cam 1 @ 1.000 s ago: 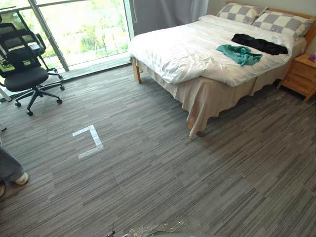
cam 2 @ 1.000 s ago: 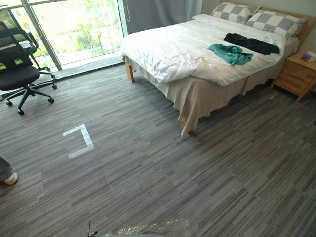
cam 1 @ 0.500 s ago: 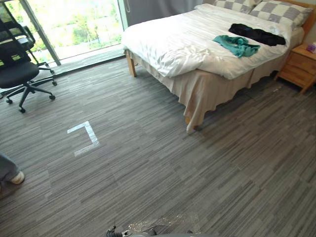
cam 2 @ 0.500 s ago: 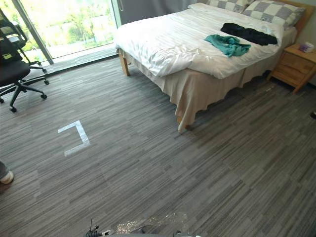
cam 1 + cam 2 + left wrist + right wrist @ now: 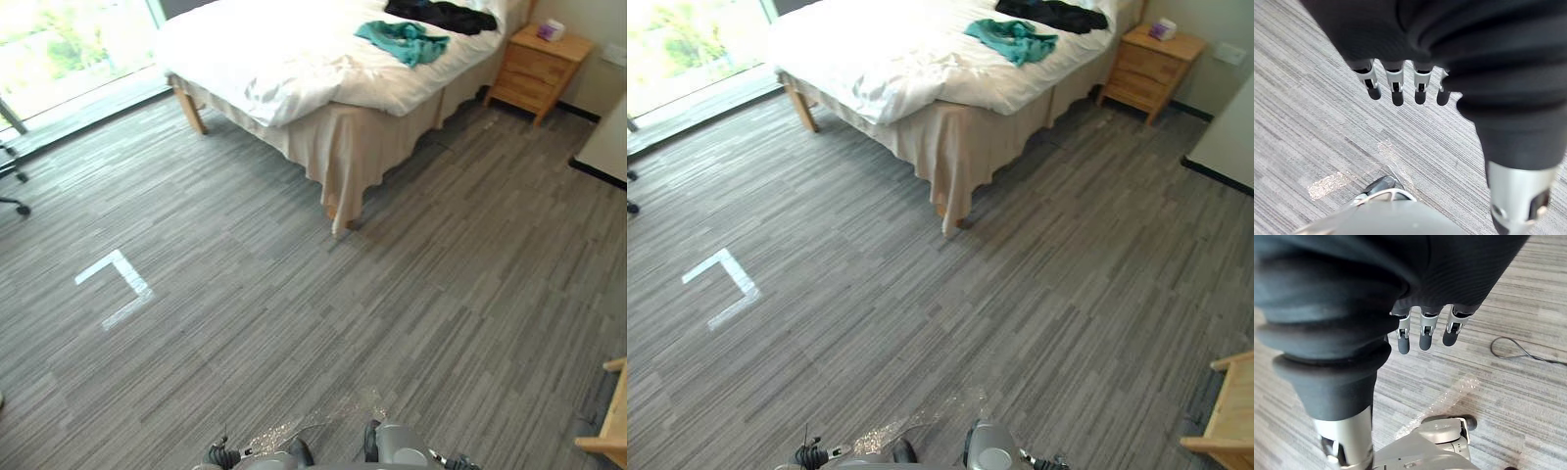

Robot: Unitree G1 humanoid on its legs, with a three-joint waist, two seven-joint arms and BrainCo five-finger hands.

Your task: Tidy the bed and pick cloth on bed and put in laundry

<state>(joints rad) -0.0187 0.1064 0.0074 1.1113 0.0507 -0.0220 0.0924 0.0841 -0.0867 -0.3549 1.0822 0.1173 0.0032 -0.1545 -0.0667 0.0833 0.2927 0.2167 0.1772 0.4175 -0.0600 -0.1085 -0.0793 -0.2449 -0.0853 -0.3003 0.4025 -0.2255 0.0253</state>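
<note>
Nearest the camera, both hands were seen hanging above the grey striped floor. The left hand was shown in its wrist view with the fingers straight, slightly apart and holding nothing. The right hand was shown in its own wrist view in the same state, fingers straight, apart and empty. Farther out on the floor, to the robot's left, a white tape mark in the form of an open corner was laid flat. Beyond it the bed was set at an angle, its beige skirt hanging to the floor below a rumpled white duvet. The teal cloth was left crumpled on the duvet, near the side edge facing the nightstand. The black cloth was spread just beyond it, towards the head of the bed; whether the two touched could not be told. A small box was placed on the nightstand.
</note>
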